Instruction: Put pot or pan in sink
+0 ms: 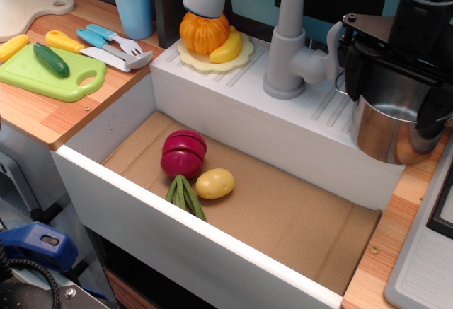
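The shiny steel pot (386,136) is at the right end of the sink's white grooved back ledge (283,121), partly over the wooden counter. My black gripper (393,95) comes down from the top right, with its fingers (354,76) at either side of the pot's rim, not gripping it. The pot's far side is hidden by the gripper. The sink (92,139) is a white basin with a cardboard-brown floor, left of and below the pot. The grey faucet (289,47) stands just left of the gripper.
In the sink lie a red beet (183,153) with green stalks and a yellow potato (215,183). A plate with a pumpkin and banana (212,37) sits on the ledge. The left counter holds a green cutting board (28,76), cutlery and a blue cup (134,6). A stove edge (432,252) is at right.
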{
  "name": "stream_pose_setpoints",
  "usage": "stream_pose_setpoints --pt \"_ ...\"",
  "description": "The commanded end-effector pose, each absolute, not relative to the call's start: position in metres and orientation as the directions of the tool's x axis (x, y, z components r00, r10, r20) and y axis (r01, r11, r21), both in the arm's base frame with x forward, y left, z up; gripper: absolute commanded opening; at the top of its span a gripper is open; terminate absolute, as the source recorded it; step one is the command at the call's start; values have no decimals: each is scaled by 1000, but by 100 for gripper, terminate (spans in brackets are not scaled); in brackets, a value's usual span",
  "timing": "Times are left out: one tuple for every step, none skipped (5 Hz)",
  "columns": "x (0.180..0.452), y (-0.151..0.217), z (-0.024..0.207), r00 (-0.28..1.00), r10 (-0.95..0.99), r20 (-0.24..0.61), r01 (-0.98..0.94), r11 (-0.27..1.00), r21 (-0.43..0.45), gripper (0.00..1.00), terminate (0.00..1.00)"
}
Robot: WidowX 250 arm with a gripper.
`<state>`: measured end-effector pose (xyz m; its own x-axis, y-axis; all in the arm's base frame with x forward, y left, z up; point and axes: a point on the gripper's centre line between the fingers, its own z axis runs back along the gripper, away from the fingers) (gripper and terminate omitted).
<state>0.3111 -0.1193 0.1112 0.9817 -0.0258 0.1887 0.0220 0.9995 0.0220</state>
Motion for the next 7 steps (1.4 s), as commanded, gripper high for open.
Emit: stream_pose_setpoints --pt "311 -119 111 982 -26 189 22 1000 22 100 0" --pt "319 -122 113 961 -154 231 145 988 57 100 0" --pt "331 -125 111 913 -277 298 268 961 70 100 0" --pt "343 -131 102 845 -371 384 362 927 98 100 0" --pt "353 -136 92 825 -381 417 387 919 74 100 0" --pt "357 -141 81 805 -388 448 409 911 53 100 0" --pt "361 -141 69 785 -396 475 431 902 40 100 0"
